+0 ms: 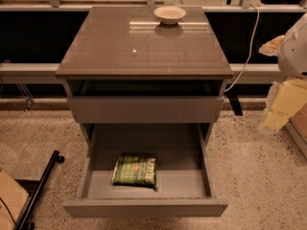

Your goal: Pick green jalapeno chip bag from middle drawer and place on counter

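The green jalapeno chip bag [135,170] lies flat on the floor of the open middle drawer [144,207], a little left of its centre and near the front. The counter [124,47] is the glossy grey-brown top of the cabinet. My arm shows at the right edge, and its pale gripper [283,105] hangs there, to the right of the cabinet at about the height of the closed upper drawer front. It is well apart from the bag and holds nothing that I can see.
A small pale bowl [170,14] stands at the back of the counter. The closed upper drawer front [144,109] overhangs the back of the open drawer. A black stand leg [41,188] lies on the speckled floor at left. A white cable [247,47] hangs at right.
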You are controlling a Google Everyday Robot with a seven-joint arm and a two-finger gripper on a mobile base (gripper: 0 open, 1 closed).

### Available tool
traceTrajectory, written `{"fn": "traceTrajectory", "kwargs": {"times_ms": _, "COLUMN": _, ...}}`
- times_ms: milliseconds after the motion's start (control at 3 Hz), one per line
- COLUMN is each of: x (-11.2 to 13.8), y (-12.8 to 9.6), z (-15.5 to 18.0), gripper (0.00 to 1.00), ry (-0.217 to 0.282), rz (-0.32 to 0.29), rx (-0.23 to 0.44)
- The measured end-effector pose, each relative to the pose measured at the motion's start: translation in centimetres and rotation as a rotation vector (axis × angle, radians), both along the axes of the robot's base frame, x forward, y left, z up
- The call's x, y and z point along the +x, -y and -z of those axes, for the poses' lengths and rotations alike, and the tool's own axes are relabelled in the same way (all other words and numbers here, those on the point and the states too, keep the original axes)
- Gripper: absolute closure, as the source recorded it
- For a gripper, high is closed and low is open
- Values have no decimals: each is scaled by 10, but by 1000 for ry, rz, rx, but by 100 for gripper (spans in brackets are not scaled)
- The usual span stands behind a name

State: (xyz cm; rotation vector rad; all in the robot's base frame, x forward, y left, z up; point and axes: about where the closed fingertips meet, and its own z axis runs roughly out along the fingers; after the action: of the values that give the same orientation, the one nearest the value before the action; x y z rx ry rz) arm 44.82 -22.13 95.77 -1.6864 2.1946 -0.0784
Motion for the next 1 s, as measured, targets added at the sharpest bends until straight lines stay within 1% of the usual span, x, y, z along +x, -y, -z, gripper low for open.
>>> {"fn": "traceTrajectory", "kwargs": {"times_ms": 333, "x": 13, "y": 3, "z": 27, "gripper": 0, "ry": 21, "rz": 8, "rx": 69}}
{"fn": "traceTrajectory", "kwargs": {"times_ms": 667, "x": 16, "y": 2, "z": 26, "gripper": 0, "ry": 33, "rz": 10, "rx": 73}}
{"fn": "traceTrajectory", "kwargs": {"times_ms": 1000, "x": 12, "y": 0, "z": 31, "gripper": 0, "ry": 16, "rz": 25, "rx": 65}}
